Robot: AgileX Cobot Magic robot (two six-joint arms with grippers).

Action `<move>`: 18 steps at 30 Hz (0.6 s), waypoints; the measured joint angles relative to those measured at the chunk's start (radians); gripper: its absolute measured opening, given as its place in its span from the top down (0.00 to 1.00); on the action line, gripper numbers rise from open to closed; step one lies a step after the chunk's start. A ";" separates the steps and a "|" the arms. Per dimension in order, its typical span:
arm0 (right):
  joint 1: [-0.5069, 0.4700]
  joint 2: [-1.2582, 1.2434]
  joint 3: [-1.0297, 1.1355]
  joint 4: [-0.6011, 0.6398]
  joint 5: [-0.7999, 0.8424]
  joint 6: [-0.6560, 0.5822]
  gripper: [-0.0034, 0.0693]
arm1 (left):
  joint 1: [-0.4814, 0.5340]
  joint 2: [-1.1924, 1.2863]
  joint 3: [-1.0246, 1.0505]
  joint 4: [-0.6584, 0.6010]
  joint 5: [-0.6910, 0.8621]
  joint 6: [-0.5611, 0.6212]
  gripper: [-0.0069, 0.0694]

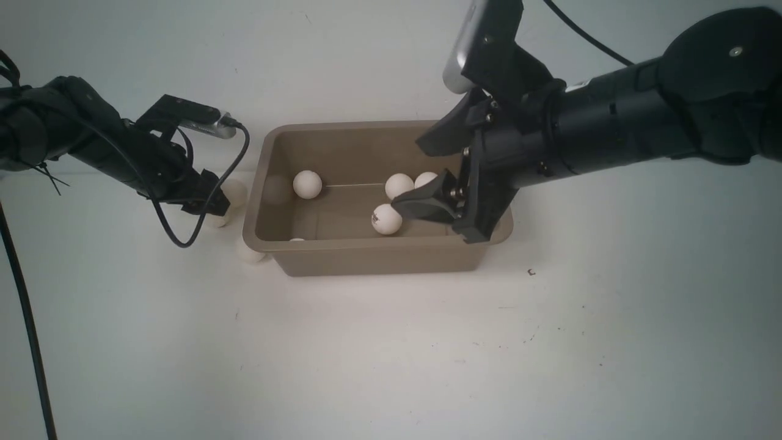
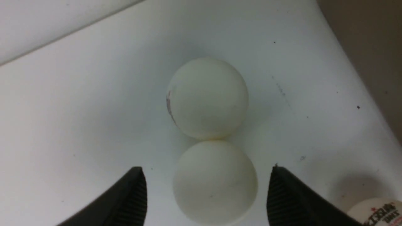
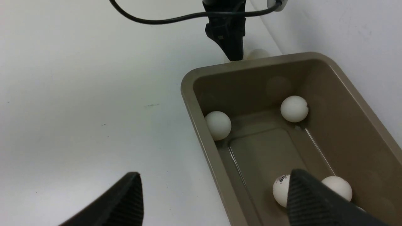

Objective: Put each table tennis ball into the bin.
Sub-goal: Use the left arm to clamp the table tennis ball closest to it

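White table tennis balls point(image 1: 306, 184) are being recorded in two places: at least four are lying inside the bin point(image 1: 366, 247), and three are resting on the table point(image 1: 391, 366) outside its wall. The left gripper point(image 2: 206, 169) is closing, the nearest ball point(image 2: 215, 188) sitting directly between its jaws with a gap showing on each side. A second ball point(image 2: 207, 98) is touching that one just beyond the fingertips point(image 2: 136, 179), and a printed ball point(image 2: 377, 212) is lying just outside one jaw. The right gripper point(image 3: 214, 172) is being held released and empty, its jaws hanging above the bin. Risks are being judged thus: an off-centre pinch may be squirting the smooth sphere forward, the touching neighbour may be getting knocked rolling across the table, and the printed ball may be getting nudged by the outer jaw.
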 joint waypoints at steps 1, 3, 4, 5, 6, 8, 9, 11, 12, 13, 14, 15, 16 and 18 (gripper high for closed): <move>0.000 0.000 0.000 0.000 0.000 0.000 0.19 | -0.002 0.004 0.000 0.000 0.000 0.000 0.31; 0.000 0.000 0.000 0.000 0.000 0.000 0.19 | -0.005 0.013 0.000 0.000 0.000 0.001 0.31; 0.000 0.000 0.000 0.000 0.000 0.000 0.19 | -0.007 0.017 0.000 -0.001 0.000 0.002 0.31; 0.000 0.000 0.000 0.000 0.000 0.000 0.19 | -0.007 0.019 0.000 -0.001 0.000 0.003 0.31; 0.000 0.000 0.000 0.000 0.000 0.001 0.19 | -0.007 0.023 0.000 -0.001 0.002 0.003 0.31; 0.000 0.000 0.000 0.000 0.000 0.001 0.19 | -0.008 0.024 0.000 -0.001 0.002 0.004 0.31; 0.000 0.000 0.000 0.000 0.000 0.001 0.19 | -0.010 0.024 0.000 0.000 0.001 0.005 0.32; 0.000 0.000 0.000 0.000 0.000 0.001 0.19 | -0.012 0.024 0.000 0.000 -0.008 0.010 0.38; 0.000 0.000 0.000 0.000 0.000 0.001 0.19 | -0.013 0.024 0.000 0.000 -0.009 0.010 0.40; 0.000 0.000 0.000 0.000 0.000 0.001 0.19 | -0.015 0.024 0.000 0.000 -0.014 0.015 0.46; 0.000 0.000 0.000 0.000 0.000 0.001 0.19 | -0.015 0.024 0.000 -0.001 -0.015 0.020 0.47; 0.000 0.000 0.000 0.000 0.000 0.001 0.19 | -0.015 0.024 0.000 -0.001 -0.015 0.027 0.46; 0.000 0.000 0.000 0.000 0.000 0.001 0.19 | -0.015 0.024 0.000 -0.001 -0.015 0.032 0.46; 0.000 0.000 0.000 0.000 0.000 0.000 0.19 | -0.015 0.024 0.000 -0.001 -0.014 0.052 0.46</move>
